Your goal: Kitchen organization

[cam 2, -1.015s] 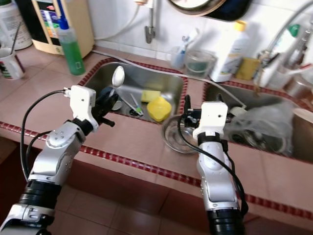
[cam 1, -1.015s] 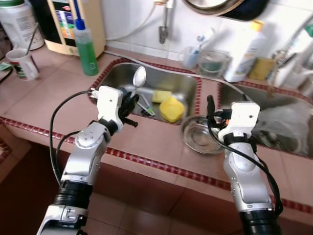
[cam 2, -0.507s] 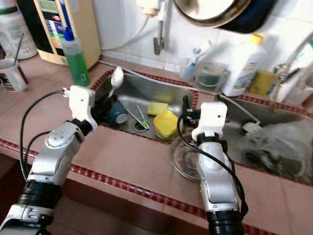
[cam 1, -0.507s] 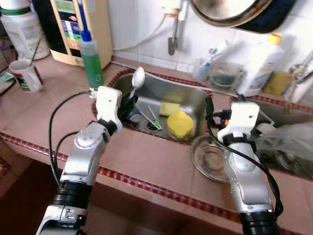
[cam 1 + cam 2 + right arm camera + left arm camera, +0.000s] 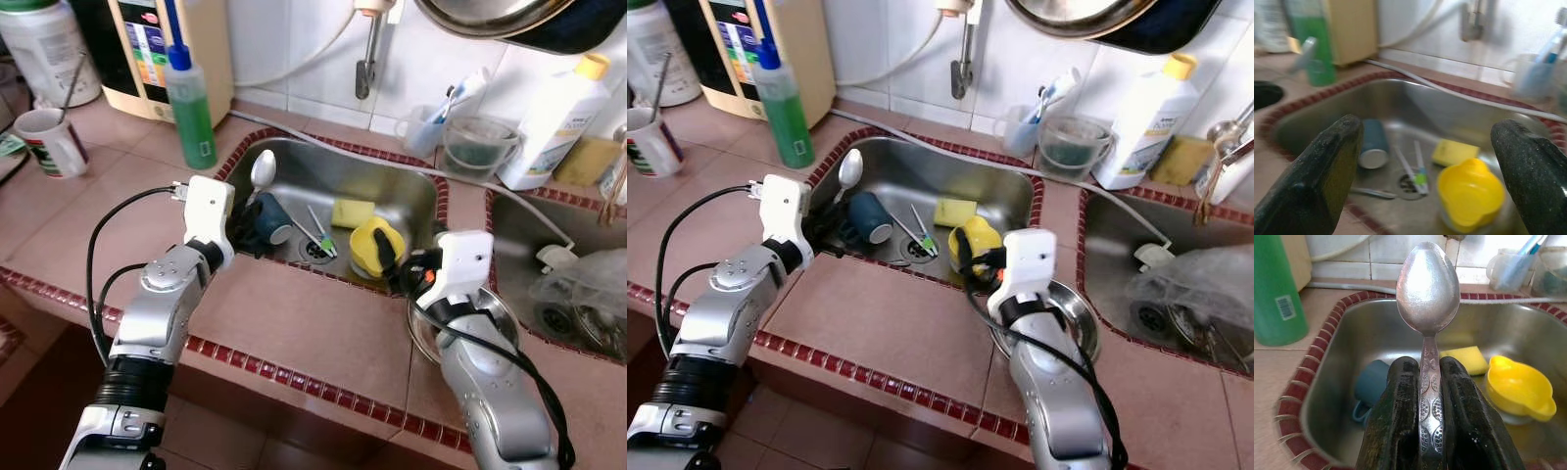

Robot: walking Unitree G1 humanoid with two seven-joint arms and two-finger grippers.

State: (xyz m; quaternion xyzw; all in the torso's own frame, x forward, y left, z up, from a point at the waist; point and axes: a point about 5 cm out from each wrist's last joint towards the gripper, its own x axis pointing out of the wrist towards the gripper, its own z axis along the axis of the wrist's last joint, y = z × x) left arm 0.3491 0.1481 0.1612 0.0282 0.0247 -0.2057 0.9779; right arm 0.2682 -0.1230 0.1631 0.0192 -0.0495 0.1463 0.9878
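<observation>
Steel spoon [image 5: 1427, 289] clamped in left claw [image 5: 1422, 406]; right claw [image 5: 1425, 161] spread apart; green bottle's [image 5: 1276, 289] barcode unreadable.

A home kitchen: a steel sink [image 5: 392, 191] at frame centre is sunk into a pink tiled surface [image 5: 294, 313], a tap [image 5: 369, 49] on white wall tiles above, green soap bottle [image 5: 191, 103] upper left.

Shiny metal spoon [image 5: 1427, 289] with an embossed handle; brushed steel sink [image 5: 411, 191]; matt pink tiled tabletop [image 5: 313, 323]; glossy yellow plastic bowl [image 5: 374, 241].
</observation>
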